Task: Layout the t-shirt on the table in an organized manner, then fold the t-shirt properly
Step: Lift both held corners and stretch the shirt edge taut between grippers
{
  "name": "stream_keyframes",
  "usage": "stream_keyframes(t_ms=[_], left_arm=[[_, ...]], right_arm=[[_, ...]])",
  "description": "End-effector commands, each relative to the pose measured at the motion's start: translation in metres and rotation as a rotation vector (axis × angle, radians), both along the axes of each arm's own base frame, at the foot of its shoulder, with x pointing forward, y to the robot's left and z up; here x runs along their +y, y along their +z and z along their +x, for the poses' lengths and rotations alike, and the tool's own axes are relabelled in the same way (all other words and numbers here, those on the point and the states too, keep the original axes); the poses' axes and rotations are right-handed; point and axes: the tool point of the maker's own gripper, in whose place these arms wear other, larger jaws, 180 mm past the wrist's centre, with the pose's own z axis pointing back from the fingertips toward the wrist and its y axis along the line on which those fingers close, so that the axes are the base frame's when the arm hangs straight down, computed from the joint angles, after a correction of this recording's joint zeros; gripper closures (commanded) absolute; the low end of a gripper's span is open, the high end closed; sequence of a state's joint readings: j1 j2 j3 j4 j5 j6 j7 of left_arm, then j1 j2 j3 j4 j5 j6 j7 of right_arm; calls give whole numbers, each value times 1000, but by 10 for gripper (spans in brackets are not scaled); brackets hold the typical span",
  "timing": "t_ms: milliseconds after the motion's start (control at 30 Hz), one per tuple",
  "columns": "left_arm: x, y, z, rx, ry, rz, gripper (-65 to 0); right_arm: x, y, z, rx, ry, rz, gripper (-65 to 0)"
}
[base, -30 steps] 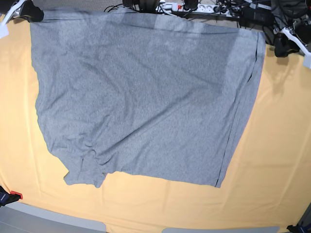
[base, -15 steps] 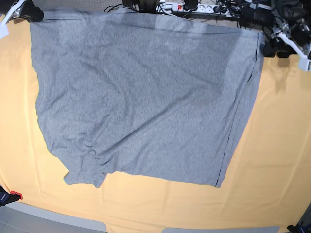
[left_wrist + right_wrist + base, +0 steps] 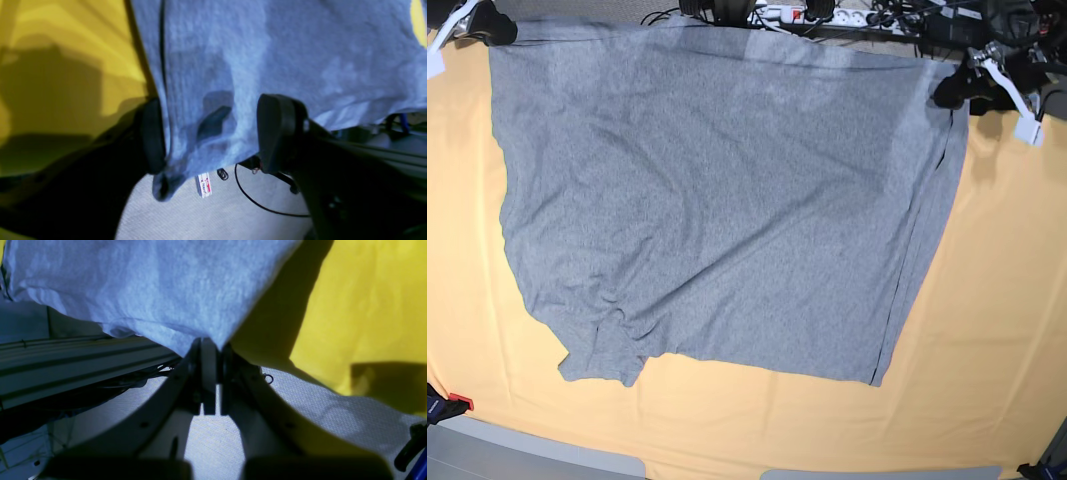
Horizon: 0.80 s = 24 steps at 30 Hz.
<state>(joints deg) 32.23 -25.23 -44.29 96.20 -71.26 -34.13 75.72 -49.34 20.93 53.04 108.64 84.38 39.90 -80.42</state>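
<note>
The grey t-shirt (image 3: 717, 200) lies spread over the yellow-orange table (image 3: 997, 300), with one sleeve at the near left. Its far edge hangs a little past the table's back. My left gripper (image 3: 952, 92) is at the shirt's far right corner. In the left wrist view the left gripper (image 3: 213, 140) is open, and that corner of the t-shirt (image 3: 300, 50) hangs between its dark fingers (image 3: 277, 133). My right gripper (image 3: 489, 28) holds the far left corner. In the right wrist view the right gripper (image 3: 210, 346) is shut on the edge of the t-shirt (image 3: 150, 283).
A power strip and cables (image 3: 777, 14) run behind the table's back edge. Below the left gripper are grey floor (image 3: 206, 213), a small label (image 3: 203, 185) and a black cable (image 3: 260, 203). A metal rail (image 3: 66, 356) runs under the shirt's far left edge.
My left gripper has opened and moved left in the base view, from beside the shirt to over its far right corner. The right gripper and the shirt have stayed put.
</note>
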Motion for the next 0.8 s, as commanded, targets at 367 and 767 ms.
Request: stream_keyframes(t_ms=[367,767], left_arm=[[-2,5,-8,13,-64,-2,0],[-23,90,24,-324,-197,31,0]], right_arm=[[-3,6,2,-14,10,-14,0],[3,13,8,-39,45,-32,0]])
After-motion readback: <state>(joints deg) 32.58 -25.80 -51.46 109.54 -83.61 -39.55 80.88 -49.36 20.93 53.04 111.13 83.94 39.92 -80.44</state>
